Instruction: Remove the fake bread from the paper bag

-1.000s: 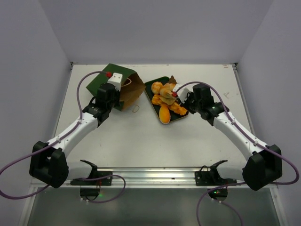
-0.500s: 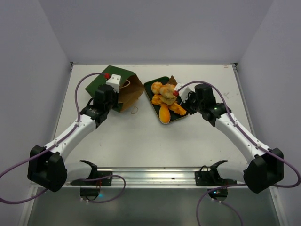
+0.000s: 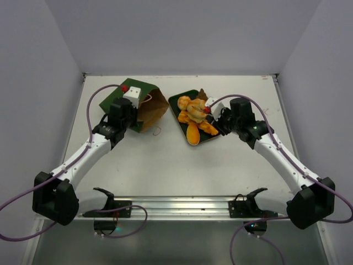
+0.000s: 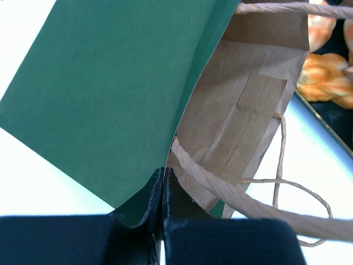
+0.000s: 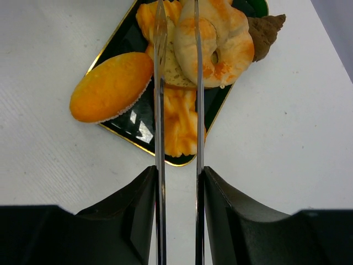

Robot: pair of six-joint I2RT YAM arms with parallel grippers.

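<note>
The paper bag (image 3: pixel 117 98) lies on its side at the back left, dark green outside, its brown mouth facing right; in the left wrist view (image 4: pixel 110 94) the inside shows no bread. My left gripper (image 3: pixel 131 117) (image 4: pixel 164 176) is shut on the bag's mouth edge. The fake bread (image 3: pixel 193 117) is piled on a dark green tray (image 3: pixel 176 100), with the dark brown piece (image 3: pixel 202 94) at its far edge. My right gripper (image 3: pixel 220 122) (image 5: pixel 177 174) holds metal tongs (image 5: pixel 160 83) that reach over an oval bun (image 5: pixel 110 85) and a ring-shaped roll (image 5: pixel 220 38).
One of the bag's cord handles (image 4: pixel 281 165) trails on the table between bag and tray. The tray's gold rim (image 5: pixel 135 132) lies just ahead of my right fingers. Grey walls close in the table on three sides.
My left gripper has shifted slightly left with the bag edge. My right gripper is still at the tray.
</note>
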